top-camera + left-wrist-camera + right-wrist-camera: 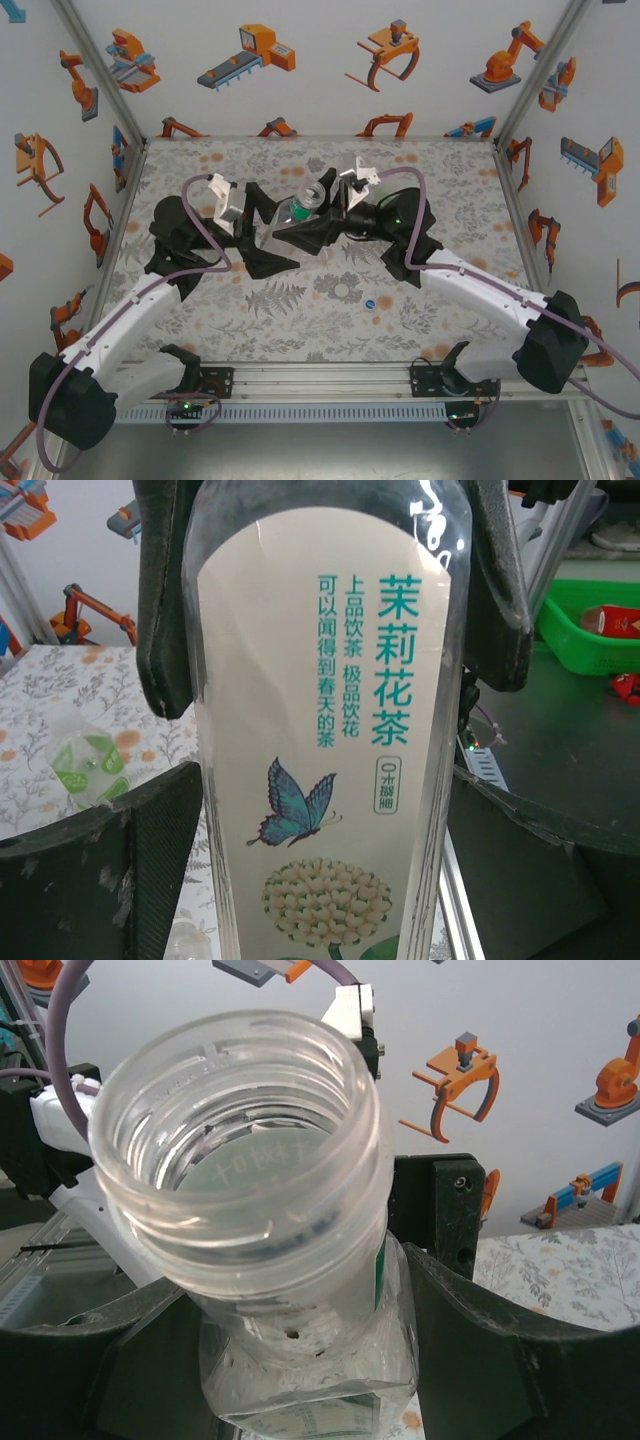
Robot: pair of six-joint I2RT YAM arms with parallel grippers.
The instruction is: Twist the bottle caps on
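Start with the label. The labelled bottle [330,730] carries a cream panel with teal Chinese print. The large column reads 茉莉花茶, and two smaller columns read 上品饮茶 极品饮花 and 可以闻到春天的茶. A small boxed mark beneath is too fine for you to read. Below the text are a blue butterfly and a cluster of white blossoms.

This bottle stands between your left fingers [160,610], which flank it closely on both sides. You cannot tell whether they press on it.

Your right fingers [480,1360] are closed around the body of an uncapped bottle [240,1160]. It is clear, and its threaded mouth is tilted toward the camera. From above, that open mouth [314,193] sits where the two arms meet over the middle of the tabletop [250,320]. It is the labelled one.

For the count, one more bottle [88,765], with a green label, stands on the tabletop to the side. One blue cap [371,303] lies alone, nearer the arm bases and well apart from both sets of fingers.
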